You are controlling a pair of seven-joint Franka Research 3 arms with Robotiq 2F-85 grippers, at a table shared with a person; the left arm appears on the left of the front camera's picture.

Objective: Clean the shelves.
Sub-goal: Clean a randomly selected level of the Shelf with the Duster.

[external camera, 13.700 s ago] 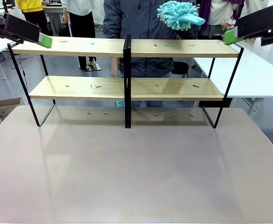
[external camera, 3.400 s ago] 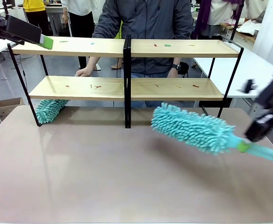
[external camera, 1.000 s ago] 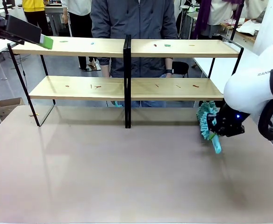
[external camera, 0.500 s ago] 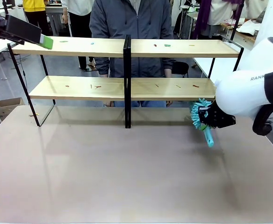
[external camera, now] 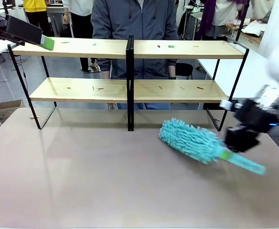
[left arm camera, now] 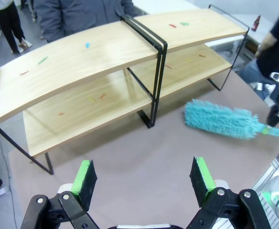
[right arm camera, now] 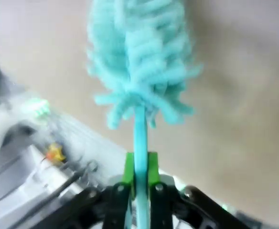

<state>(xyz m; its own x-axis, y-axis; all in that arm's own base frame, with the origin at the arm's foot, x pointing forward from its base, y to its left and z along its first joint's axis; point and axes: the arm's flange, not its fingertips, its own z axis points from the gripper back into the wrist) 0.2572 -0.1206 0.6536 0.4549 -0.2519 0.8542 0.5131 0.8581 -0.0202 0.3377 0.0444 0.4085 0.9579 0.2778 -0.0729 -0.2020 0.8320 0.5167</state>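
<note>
At the far side of a dull pinkish table [external camera: 106, 181], the shelves [external camera: 82, 47], coloured scraps [external camera: 170, 46] on both boards, a person [external camera: 139, 19] behind. Right gripper [right arm camera: 140, 165] clamped tight on a teal duster [external camera: 189, 138] down at the table's right side; left gripper [left arm camera: 142, 174] wide open, empty, by the top board's left end.

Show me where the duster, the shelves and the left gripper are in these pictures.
duster [external camera: 189, 138], front view, on its fluffy head.
shelves [external camera: 82, 48], front view, on the top board, left half.
left gripper [left arm camera: 143, 175], left wrist view, midway between its open fingertips.
</note>
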